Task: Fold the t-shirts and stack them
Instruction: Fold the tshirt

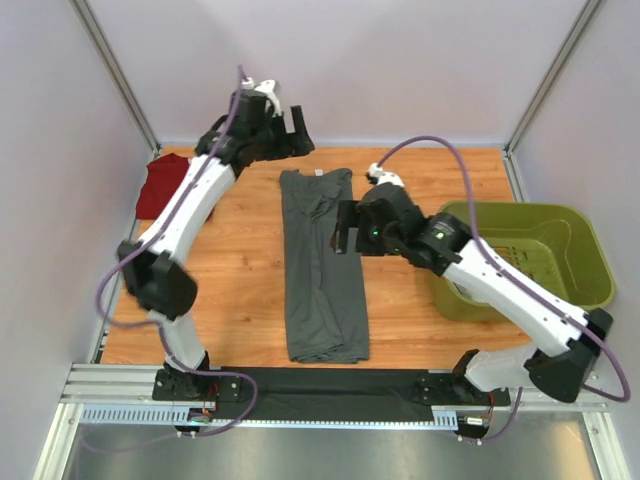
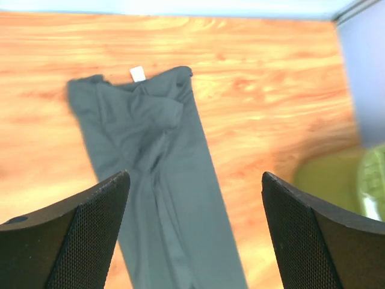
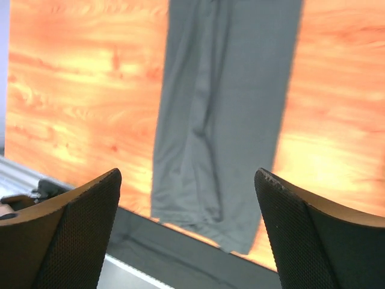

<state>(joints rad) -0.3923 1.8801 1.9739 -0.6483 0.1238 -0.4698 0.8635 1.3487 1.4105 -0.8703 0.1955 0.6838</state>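
From above, the grey t-shirt (image 1: 322, 265) lies in the middle of the table (image 1: 240, 270), folded lengthwise into a long narrow strip. Its collar points to the far side and its hem almost reaches the near edge. The red t-shirt (image 1: 160, 186) lies folded at the far left corner, well apart from the grey one. A green basket (image 1: 560, 235) stands at the right edge. The left gripper (image 1: 299, 136) hangs near the collar end of the strip. The right gripper (image 1: 342, 228) is over the strip's right side, about halfway along. Neither has hold of anything.

In the left wrist view, the two black fingers (image 2: 90, 235) are spread wide with nothing between them. The grey t-shirt lies below them, untouched, and its white label (image 2: 138, 73) shows at the collar. The basket is a green blur at the right.

In the right wrist view, the fingers (image 3: 78, 235) are likewise spread wide and empty, raised above the cloth. The lower half of the grey strip runs down between them, and its hem corner lies just short of the dark strip at the table's near edge.
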